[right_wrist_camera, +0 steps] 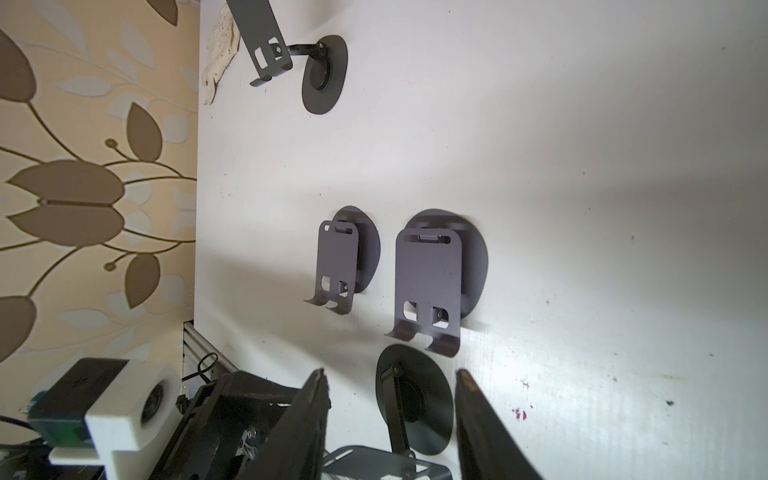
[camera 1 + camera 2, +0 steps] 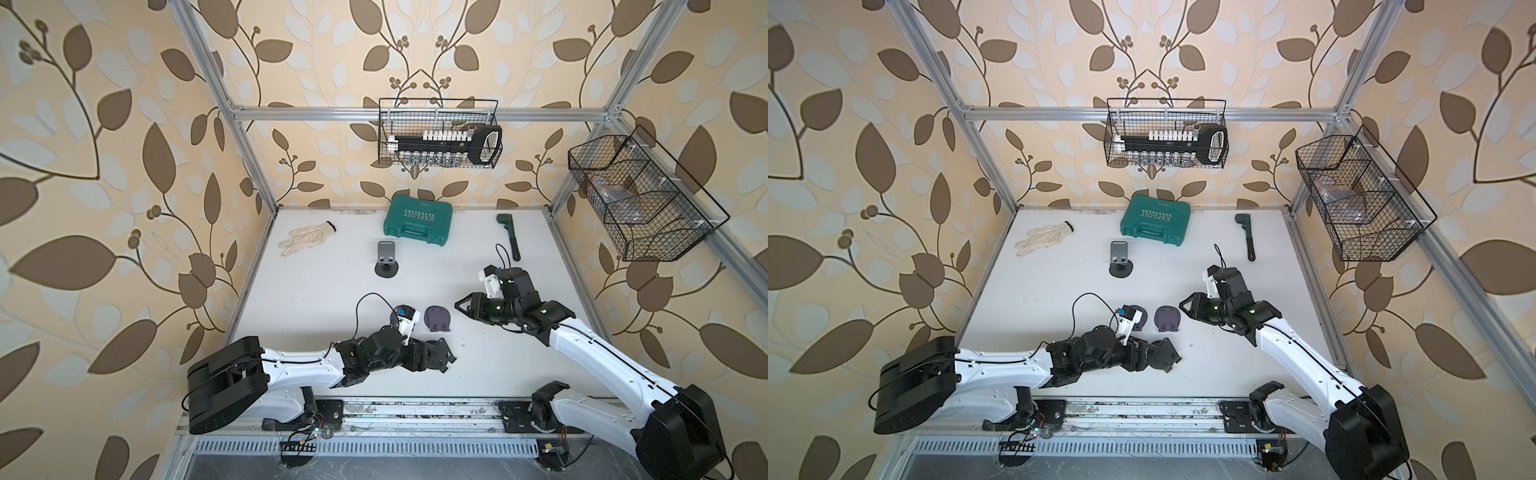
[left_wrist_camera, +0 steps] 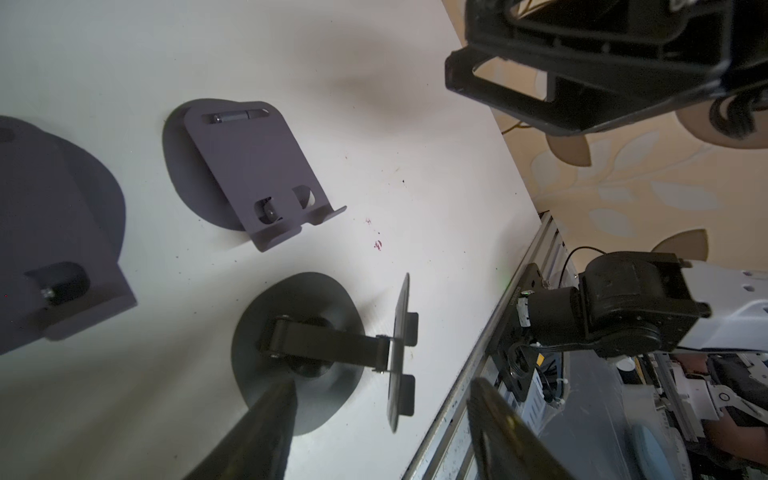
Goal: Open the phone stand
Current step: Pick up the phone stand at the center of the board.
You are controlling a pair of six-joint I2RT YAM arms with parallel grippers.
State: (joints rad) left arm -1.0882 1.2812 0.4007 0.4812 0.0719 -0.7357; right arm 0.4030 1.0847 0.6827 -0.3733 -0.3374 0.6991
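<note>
Counter (image 2: 316, 291), white; read as a clock face in both top views, 12 at the back wall, 6 at the arm bases.

Wire basket (image 2: 386, 137) hung above 12, carrying a rail of sockets. Second wire basket (image 2: 648, 245) hung on the 3 o'clock wall; contents unclear.

Left gripper (image 3: 380, 386) lay low near 5 o'clock, jaws spread wide, clasping nothing that could be seen. Right gripper (image 2: 460, 306) sat toward 3 o'clock, tips pointing to 9, jaws spread and empty.

Green tool case (image 2: 417, 222) lay shut at 12. Glove (image 2: 305, 240) lay at 10. Wrench (image 2: 510, 237) lay at 1.

Phone stand (image 3: 328, 345) sat at 5 o'clock, right at the left gripper. Its base disc lay flat on the counter, the arm was swung up off the disc, and the plate stood at the arm's end. In the left wrist view one finger (image 3: 257, 436) overlapped the disc's rim; contact could not be told.

Folded stand (image 2: 437, 318) lay flat near the centre, just beside the right gripper's tips. Second folded stand (image 1: 338, 262) lay flat on its 9 o'clock side, apart from it, partly hidden in both top views by the left wrist camera. Far stand (image 2: 386, 268) stood unfolded between centre and 12, in front of the case.
</note>
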